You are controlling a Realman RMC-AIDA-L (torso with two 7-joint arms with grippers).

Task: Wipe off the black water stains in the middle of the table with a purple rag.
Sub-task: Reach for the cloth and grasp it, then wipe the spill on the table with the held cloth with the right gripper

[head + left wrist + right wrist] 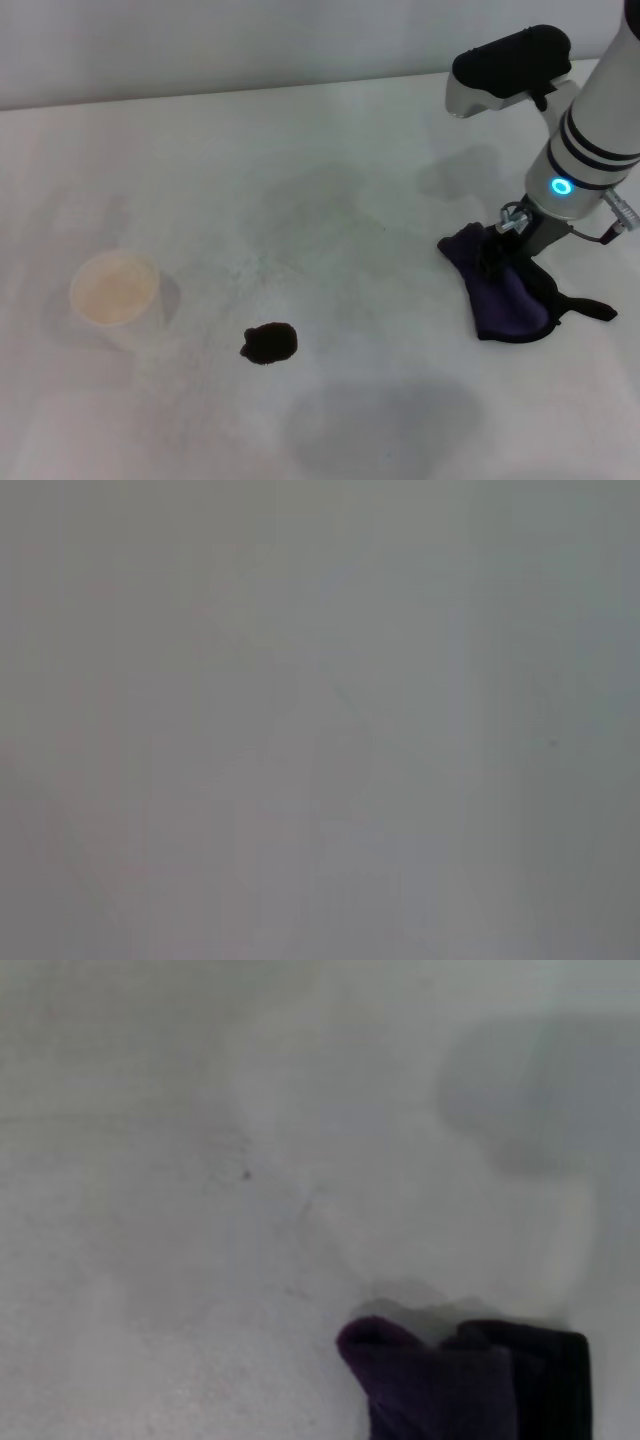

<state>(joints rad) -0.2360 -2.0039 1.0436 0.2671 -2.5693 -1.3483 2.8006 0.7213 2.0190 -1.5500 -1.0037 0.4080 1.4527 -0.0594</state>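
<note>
Nearest the head camera lies the black water stain (pixel 269 343), a small ragged dark blotch on the white desk (pixel 330 200), toward the near middle of the surface. A white paper cup (pixel 114 296) stands well apart from it on the robot's left side, a little farther back.

Over on the robot's right, well away from the stain, the purple rag (pixel 500 291) lies crumpled on the desk, its black edging and thin black loop trailing off to the outer side. The right hand (pixel 497 250) is down on the rag, planted on its upper middle part, with purple cloth bunched around it on both sides. Whether that hand is clenched on the cloth or merely pressing into it I cannot tell, since the fingers are buried in the folds and hidden by the wrist above them.

From the right wrist camera, one rounded purple corner of the rag (pixel 430 1380) and a strip of its black edge show against the bare desk (pixel 200 1210).

No left hand appears in the head view, and the left wrist camera gives only a blank grey field.
</note>
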